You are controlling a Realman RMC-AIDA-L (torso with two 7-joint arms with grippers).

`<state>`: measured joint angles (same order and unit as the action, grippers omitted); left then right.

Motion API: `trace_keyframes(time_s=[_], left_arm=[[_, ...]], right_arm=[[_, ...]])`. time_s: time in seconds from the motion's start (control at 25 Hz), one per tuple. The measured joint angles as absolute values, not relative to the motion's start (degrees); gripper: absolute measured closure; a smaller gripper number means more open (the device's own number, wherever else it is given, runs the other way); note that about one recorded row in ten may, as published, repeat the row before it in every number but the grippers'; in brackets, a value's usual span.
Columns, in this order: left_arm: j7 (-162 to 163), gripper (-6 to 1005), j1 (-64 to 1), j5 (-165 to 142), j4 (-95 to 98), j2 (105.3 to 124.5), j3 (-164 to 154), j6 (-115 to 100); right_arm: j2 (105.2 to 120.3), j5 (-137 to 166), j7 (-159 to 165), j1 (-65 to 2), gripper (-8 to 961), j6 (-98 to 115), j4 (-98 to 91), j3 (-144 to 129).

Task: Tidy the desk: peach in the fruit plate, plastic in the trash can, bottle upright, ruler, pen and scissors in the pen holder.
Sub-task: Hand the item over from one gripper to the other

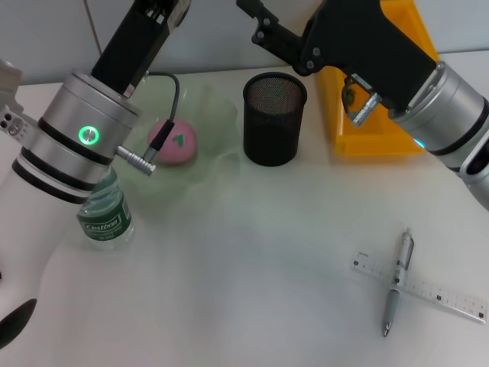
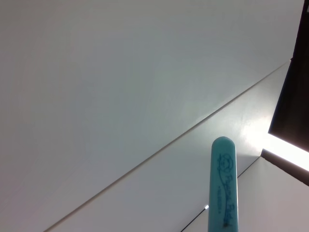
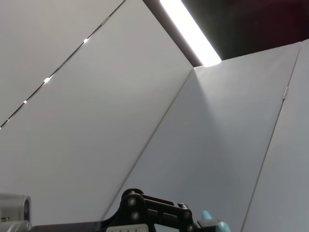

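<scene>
The pink peach [image 1: 174, 142] lies in the clear fruit plate [image 1: 218, 107]. The bottle [image 1: 105, 216] stands upright at the left, half behind my left arm. The pen [image 1: 397, 281] lies across the ruler [image 1: 447, 296] at the front right. The black mesh pen holder [image 1: 273, 118] stands mid-table, with the yellow trash can [image 1: 348, 122] to its right. My left arm rises out of the head view's top. Its wrist view shows the teal, printed end of the scissors [image 2: 223, 186], held in the air. My right gripper [image 1: 258, 23] hovers open above and behind the pen holder. The plastic is out of view.
White tabletop [image 1: 252, 267] stretches between the bottle and the pen. Both wrist views face white wall panels. A black gripper body [image 3: 145, 212] and a teal tip [image 3: 212, 225] show in the right wrist view.
</scene>
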<state>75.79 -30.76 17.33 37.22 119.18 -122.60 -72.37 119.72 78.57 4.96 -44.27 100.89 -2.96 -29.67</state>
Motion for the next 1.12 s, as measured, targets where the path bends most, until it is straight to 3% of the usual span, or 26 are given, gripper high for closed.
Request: trace_keyframes(time_s=[0.88,1.12], left_arm=[[75.8,728,-30.9,17.4,37.3,119.18,-123.5,-72.6],[75.8,728,-30.9,17.5,37.4,119.18,-123.8,-72.6]], right_arm=[[119.77,78.6,4.1,-46.4,194,98.3,-2.8,-29.5],[119.79,78.6,4.1,-46.5,415,98.2,-2.8,-29.3]])
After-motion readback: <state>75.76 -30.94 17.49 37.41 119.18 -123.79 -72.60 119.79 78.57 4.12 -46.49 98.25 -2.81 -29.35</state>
